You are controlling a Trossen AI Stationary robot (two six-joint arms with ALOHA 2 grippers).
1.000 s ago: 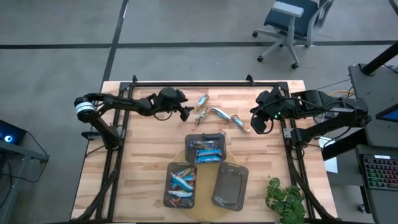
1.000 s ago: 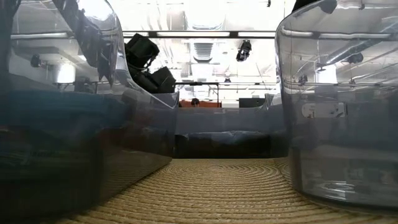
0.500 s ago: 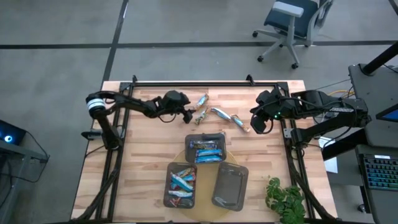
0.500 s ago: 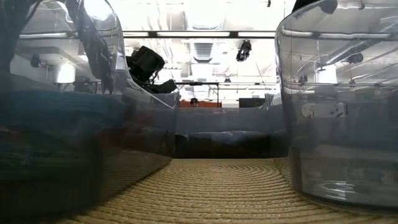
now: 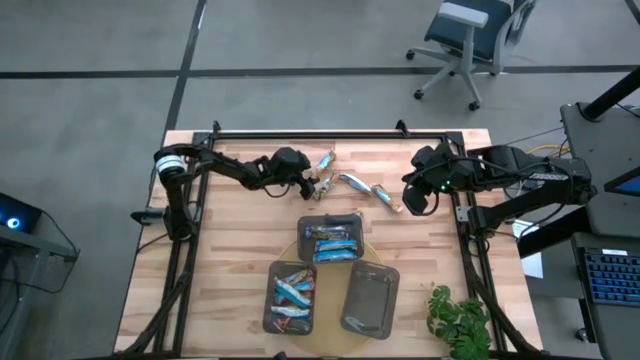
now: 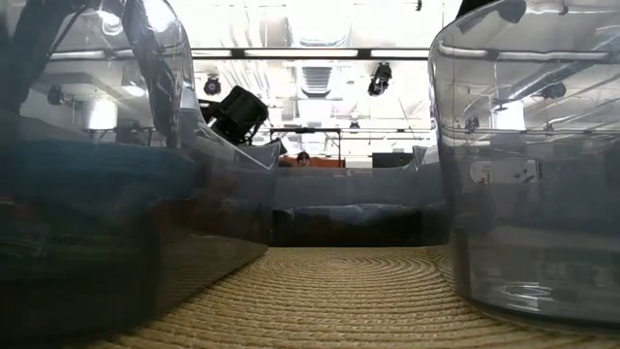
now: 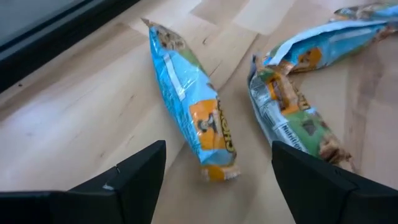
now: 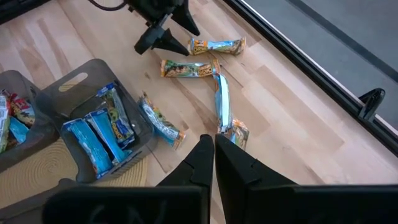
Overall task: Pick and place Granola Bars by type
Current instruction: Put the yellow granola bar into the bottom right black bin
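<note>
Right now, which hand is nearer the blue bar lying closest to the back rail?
Left. The left hand, open, sits right beside the blue bar, which lies between its fingers in the left wrist view. The right hand, shut, waits across the table near the right edge.

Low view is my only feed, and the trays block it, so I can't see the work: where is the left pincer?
Observer: The left pincer is open, low over the table near its railed edge, with a blue bar lying on the wood just ahead of it.
Operator: Is it holding anything?
Observer: No. A second bar lies beside the blue one, also untouched.
Operator: And the right arm?
Observer: The right pincer is shut and empty, above the table's right side.
</note>
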